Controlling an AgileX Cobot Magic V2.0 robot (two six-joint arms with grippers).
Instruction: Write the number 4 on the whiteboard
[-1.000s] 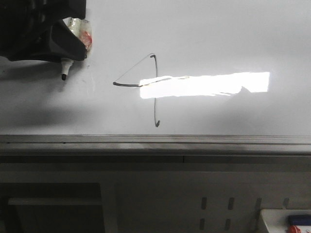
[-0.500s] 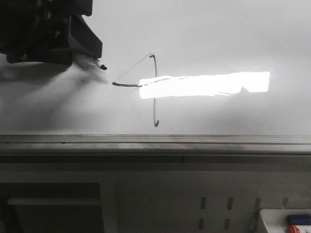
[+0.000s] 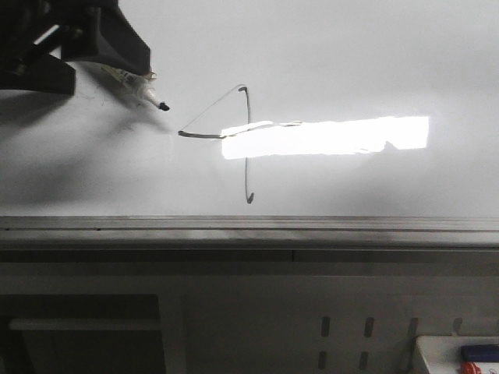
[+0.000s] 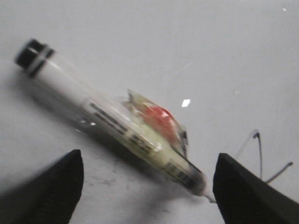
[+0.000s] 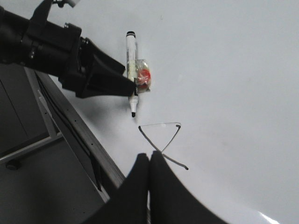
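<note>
The number 4 (image 3: 248,167) is drawn in thin dark lines on the whiteboard (image 3: 351,62), partly under a bright light reflection. A white marker (image 3: 144,92) with a taped red-and-clear tag lies flat on the board, its black tip pointing at the 4. My left gripper (image 3: 97,70) hovers over the marker, jaws wide open. In the left wrist view the marker (image 4: 121,123) lies loose beyond the left gripper (image 4: 149,191), and part of the 4 (image 4: 258,149) shows. My right gripper (image 5: 149,158) is shut and empty off to the side of the 4 (image 5: 161,124), away from the marker (image 5: 132,70).
A grey metal edge strip (image 3: 312,226) bounds the board's near side. Below it are a grey slotted panel (image 3: 366,343) and a white tray (image 3: 437,351) with blue and red items at the lower right. The left arm (image 5: 56,46) reaches over the board edge.
The marker went from hanging tip-down in the left gripper to lying flat on the board. The left gripper has let it go and drawn up and to the left.
</note>
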